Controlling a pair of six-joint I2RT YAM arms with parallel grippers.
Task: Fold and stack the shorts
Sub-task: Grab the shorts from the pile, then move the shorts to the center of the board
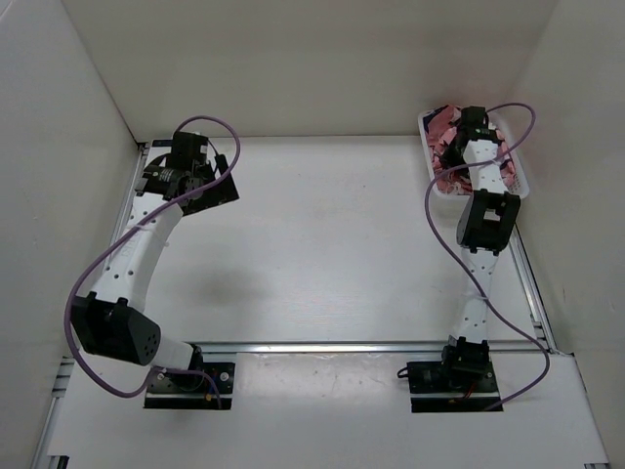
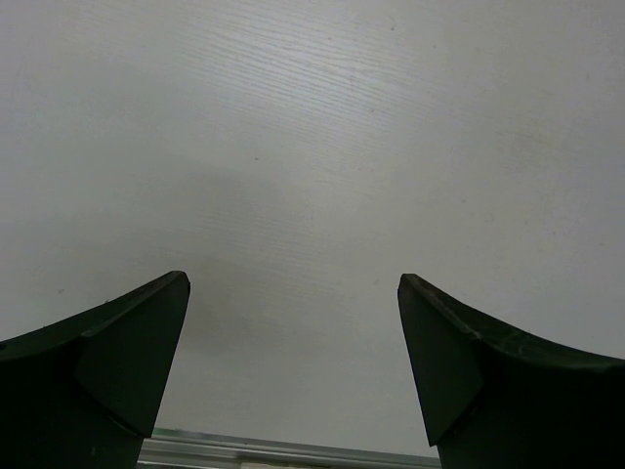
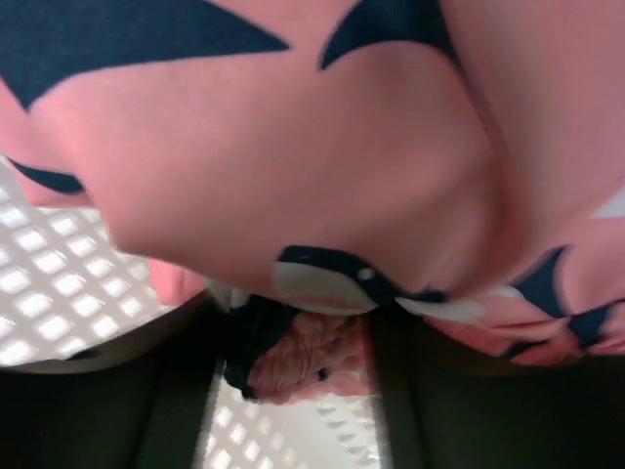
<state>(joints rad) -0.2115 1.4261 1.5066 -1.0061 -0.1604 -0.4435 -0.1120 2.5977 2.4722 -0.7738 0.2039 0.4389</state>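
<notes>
Overhead camera looks down from behind the arm bases across the whole table [image 1: 322, 254]. Left wrist camera faces bare tabletop just beyond its own fingers [image 2: 107, 371]. Right wrist camera sits nearly against the shorts [image 3: 293, 176] in the mesh basket [image 3: 49, 293], a corner the overhead view shares.

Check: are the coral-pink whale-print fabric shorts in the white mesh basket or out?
In. The shorts lie bunched inside the basket, its mesh showing beside them.

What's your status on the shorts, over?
Left end effector open, over table. Right end effector in basket, shorts bunched between jaws, grip unconfirmed. No obstruction seen.
</notes>
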